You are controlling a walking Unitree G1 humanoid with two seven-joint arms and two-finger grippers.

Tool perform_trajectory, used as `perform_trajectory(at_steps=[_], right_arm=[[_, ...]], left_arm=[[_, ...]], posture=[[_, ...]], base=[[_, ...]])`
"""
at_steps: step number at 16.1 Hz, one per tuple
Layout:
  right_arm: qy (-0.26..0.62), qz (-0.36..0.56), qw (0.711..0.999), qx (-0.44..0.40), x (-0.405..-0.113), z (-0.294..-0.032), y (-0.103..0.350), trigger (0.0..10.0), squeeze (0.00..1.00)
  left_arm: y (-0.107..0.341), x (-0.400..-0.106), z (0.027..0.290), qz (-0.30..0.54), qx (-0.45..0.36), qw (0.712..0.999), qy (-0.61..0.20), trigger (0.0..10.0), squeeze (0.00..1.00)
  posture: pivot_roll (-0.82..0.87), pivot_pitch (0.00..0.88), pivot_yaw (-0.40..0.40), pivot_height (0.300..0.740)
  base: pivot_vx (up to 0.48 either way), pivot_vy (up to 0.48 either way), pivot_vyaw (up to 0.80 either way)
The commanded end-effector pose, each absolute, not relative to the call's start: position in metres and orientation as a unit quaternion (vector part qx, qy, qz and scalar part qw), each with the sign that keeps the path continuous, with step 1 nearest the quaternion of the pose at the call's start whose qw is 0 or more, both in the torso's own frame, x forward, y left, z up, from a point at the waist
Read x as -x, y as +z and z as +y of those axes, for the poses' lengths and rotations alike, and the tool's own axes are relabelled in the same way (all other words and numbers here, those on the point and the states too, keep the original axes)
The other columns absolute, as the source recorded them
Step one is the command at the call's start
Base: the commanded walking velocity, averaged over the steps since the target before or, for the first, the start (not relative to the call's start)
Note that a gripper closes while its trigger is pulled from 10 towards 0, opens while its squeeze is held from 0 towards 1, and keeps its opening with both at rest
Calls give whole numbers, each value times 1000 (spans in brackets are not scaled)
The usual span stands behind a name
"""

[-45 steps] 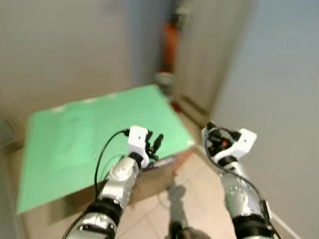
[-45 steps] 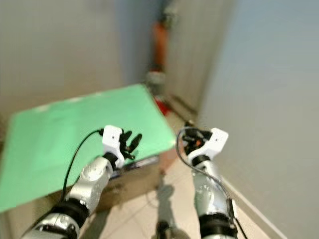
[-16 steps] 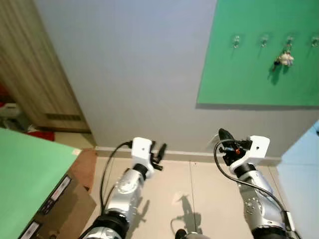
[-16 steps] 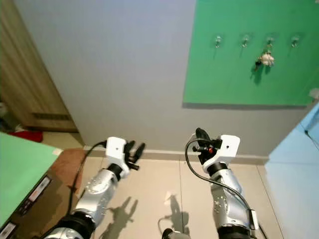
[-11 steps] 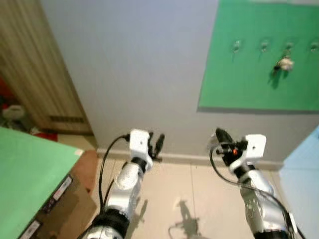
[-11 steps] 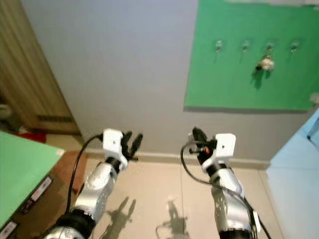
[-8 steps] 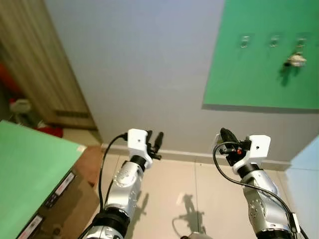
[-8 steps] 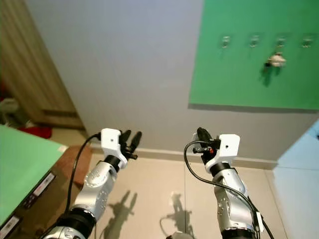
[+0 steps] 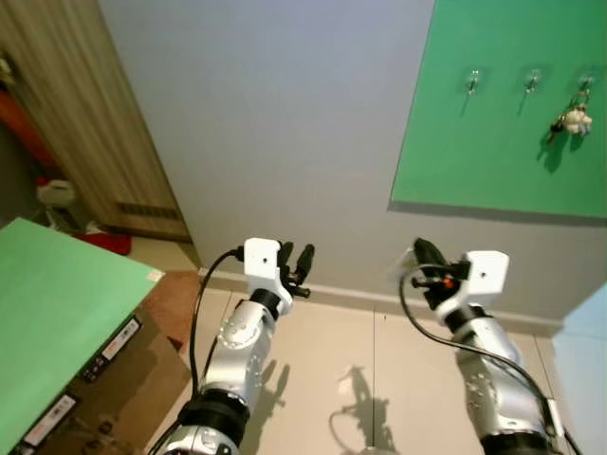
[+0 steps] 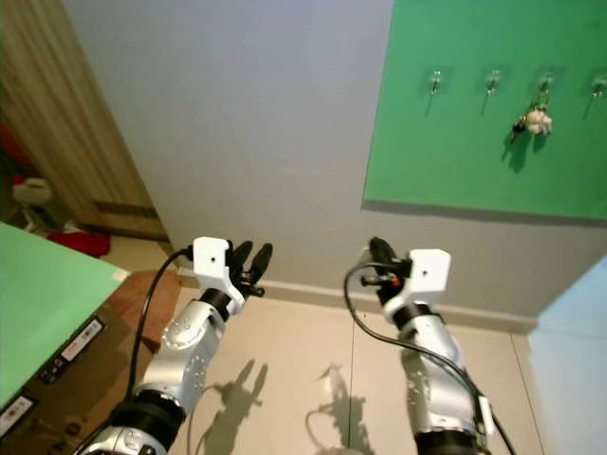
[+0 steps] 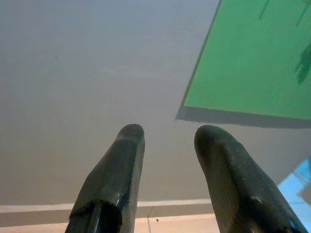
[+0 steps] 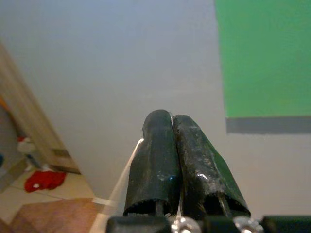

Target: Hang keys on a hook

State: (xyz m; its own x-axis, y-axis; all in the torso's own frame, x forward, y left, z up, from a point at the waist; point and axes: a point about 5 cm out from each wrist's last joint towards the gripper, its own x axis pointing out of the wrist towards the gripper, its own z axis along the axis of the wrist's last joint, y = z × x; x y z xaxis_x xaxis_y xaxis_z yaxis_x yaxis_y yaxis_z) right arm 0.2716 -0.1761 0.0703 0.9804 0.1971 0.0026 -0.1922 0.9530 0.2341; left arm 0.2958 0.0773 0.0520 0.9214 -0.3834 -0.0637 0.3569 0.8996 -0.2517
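A grey wall faces the robot, carrying a green board at upper right. A wooden door stands at the left, and a green panel on a cardboard box lies on the tiled floor at lower left. Both arms are raised before the wall. The left gripper has its fingers spread apart, gripping nothing. The right gripper has its fingers pressed together; whether they pinch anything cannot be told. A row of hooks sits on the board, and a bunch of keys hangs from one of them, well above the right gripper.
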Motion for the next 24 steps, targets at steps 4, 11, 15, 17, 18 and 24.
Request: perform_trajectory(at_steps=[4, 11, 15, 17, 18, 24], right_arm=[[86, 0, 990, -111, -275, -183, 76, 10000, 0], [82, -3, 990, -111, -278, -183, 78, 10000, 0], [77, 3, 991, -113, -276, -186, 77, 10000, 0], [67, 11, 991, -116, -276, -189, 75, 10000, 0], [64, 9, 989, -132, -278, -190, 79, 10000, 0], [54, -39, 971, -227, -277, -198, 93, 10000, 0]], left_arm=[[60, -300, 69, 48, 122, 970, -206, 10000, 0], [62, -306, 68, 52, 108, 972, -202, 10000, 0], [64, -306, 67, 49, 99, 973, -202, 10000, 0], [63, -306, 68, 50, 103, 974, -194, 10000, 0], [64, -307, 68, 48, 96, 975, -196, 10000, 0], [72, -307, 61, 29, 103, 969, -223, 10000, 0]], posture=[[-190, 0, 24, 740], [-189, 0, 37, 740], [-177, 0, 20, 740], [-185, 0, 5, 740], [-186, 0, -7, 740], [-193, 0, 22, 740]], base=[[0, -120, 0], [0, -206, 0], [0, 0, 0], [0, 0, 0], [0, 0, 0], [0, 0, -400]])
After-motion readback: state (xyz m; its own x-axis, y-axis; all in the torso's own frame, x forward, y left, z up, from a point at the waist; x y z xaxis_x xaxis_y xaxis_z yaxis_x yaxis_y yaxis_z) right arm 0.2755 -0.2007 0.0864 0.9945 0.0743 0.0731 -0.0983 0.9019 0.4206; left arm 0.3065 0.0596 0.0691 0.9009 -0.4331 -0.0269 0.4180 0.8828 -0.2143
